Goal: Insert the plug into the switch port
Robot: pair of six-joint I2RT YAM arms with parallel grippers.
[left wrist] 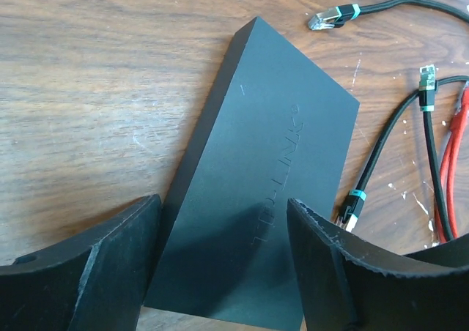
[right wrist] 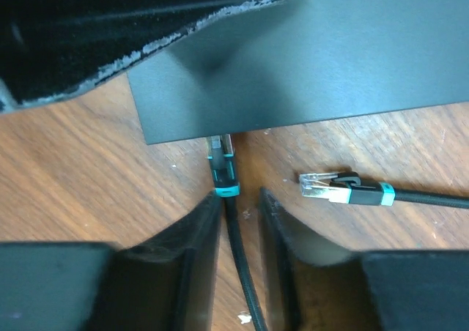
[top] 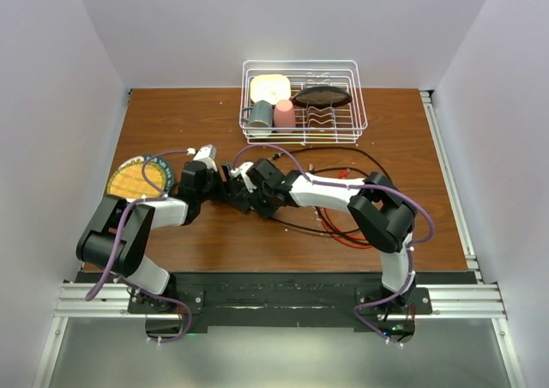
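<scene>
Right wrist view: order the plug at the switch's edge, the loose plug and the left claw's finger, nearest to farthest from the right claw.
1. Plug at the switch's edge: just ahead of the right claw.
2. Loose plug: lying off to the right.
3. Left claw's finger: top left, over the switch.

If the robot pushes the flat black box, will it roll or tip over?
Probably neither. The switch is thin and lies flat on the table, so it would likely slide. It looks stiff, not bendy. The black cable meeting its edge might tug it or make it turn.
</scene>
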